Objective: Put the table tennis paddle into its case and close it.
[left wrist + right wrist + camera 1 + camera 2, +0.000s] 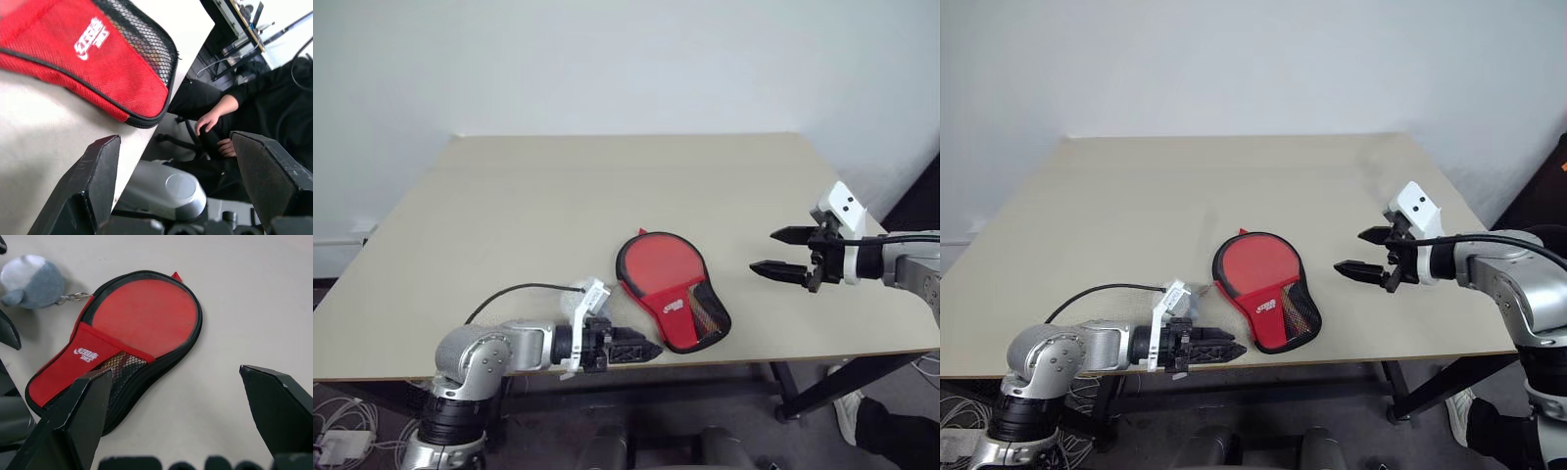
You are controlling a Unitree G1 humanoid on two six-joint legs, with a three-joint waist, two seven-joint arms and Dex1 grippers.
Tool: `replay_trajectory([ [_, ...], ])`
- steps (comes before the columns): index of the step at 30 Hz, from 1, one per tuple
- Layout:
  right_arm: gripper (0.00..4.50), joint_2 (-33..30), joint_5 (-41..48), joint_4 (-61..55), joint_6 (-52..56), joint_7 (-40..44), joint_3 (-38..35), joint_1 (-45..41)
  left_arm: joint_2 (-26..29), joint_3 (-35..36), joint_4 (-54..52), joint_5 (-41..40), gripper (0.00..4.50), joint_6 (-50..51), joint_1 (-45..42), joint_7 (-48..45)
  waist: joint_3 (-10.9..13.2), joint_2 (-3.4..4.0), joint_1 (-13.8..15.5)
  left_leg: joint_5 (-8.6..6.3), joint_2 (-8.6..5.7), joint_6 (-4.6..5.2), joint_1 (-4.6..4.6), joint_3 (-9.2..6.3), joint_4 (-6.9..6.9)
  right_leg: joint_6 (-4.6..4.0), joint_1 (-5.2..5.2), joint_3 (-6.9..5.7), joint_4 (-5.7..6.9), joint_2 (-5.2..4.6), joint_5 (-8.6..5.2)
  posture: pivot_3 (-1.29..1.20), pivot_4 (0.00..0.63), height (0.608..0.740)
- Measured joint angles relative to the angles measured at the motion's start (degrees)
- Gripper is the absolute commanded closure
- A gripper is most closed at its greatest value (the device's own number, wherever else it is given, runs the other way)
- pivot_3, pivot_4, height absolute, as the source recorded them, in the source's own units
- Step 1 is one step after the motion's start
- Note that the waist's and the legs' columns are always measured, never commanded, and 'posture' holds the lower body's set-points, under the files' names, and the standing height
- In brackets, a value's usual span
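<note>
Our left gripper (641, 349) hangs released just beside the closed red fabric paddle-shaped case (673, 290), handle end nearest; our right gripper (781, 253) gapes empty, well apart.

Lighting even, bright, diffuse from overhead; soft faint shadows beneath red fabric paddle-shaped case (672, 291) on pale beige bench (538, 215); wrist-view foreground black claw fingers (73, 421) blurred.

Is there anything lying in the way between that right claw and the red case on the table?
Nothing visible does. The right gripper hangs open above bare table, apart from the case, with only tabletop between them. A small grey plush keychain lies on the case's far side, near the left gripper, not in the path.
</note>
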Motion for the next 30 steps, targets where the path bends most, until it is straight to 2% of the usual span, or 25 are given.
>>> replay_trajectory([
  [15, 0.00, 0.90, 2.75, -3.81, 3.09, -3.47, -1.86, 1.49, -8.42, -0.17, 6.43, 0.28, 0.72, 3.37, -3.20, 7.24, -0.01, 0.00, 0.00, 0.00, -0.03, 0.00, 0.01, 0.01, 0.00, 0.00, 0.00, 0.01, 0.00, 0.00, 0.00, 0.00, 0.000, 0.740],
  [25, 0.00, 2.19, 3.93, -5.33, 3.87, -5.60, -2.25, 2.11, -9.60, -0.39, 8.17, 0.64, 0.72, 5.77, -5.70, 10.31, -0.01, -0.01, 0.00, 0.00, -0.04, 0.00, 0.01, 0.00, 0.00, -0.01, 0.01, 0.01, 0.00, -0.01, 0.00, 0.00, 0.000, 0.740],
  [30, 0.00, 2.29, 4.31, -5.60, 3.92, -6.24, -2.53, 2.68, -7.25, -0.35, 8.18, 0.20, 0.72, 7.71, -6.55, 9.52, -0.01, 0.00, -0.06, 0.00, -0.03, 0.00, 0.02, 0.01, -0.03, -0.01, -0.01, 0.02, 0.00, 0.01, 0.00, 0.00, 0.000, 0.740],
])
